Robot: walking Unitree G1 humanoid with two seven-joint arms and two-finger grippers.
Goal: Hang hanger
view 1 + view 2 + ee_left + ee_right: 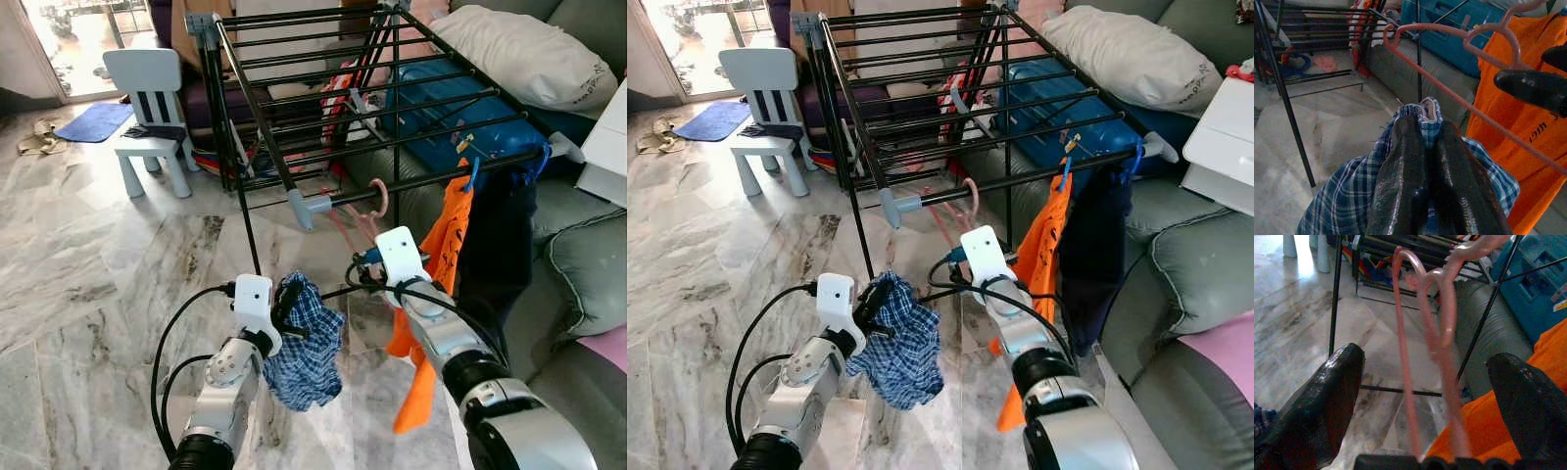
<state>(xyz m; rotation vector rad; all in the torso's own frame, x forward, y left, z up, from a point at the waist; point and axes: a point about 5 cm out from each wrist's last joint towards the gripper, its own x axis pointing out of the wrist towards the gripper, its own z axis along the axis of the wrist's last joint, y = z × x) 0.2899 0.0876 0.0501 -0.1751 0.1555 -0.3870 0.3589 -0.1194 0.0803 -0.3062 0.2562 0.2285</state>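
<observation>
Here the left gripper point(286, 311) is pinching soft plaid cloth point(306, 357) — the right gripper point(1425, 396), spread, is flanking the light, stiff pink hanger point(1442, 323).

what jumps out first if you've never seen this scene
The black drying rack stands ahead, with an orange garment hanging from its near rail. The left pincer is shut on a blue plaid cloth, and the open right pincer straddles a pink hanger.
</observation>
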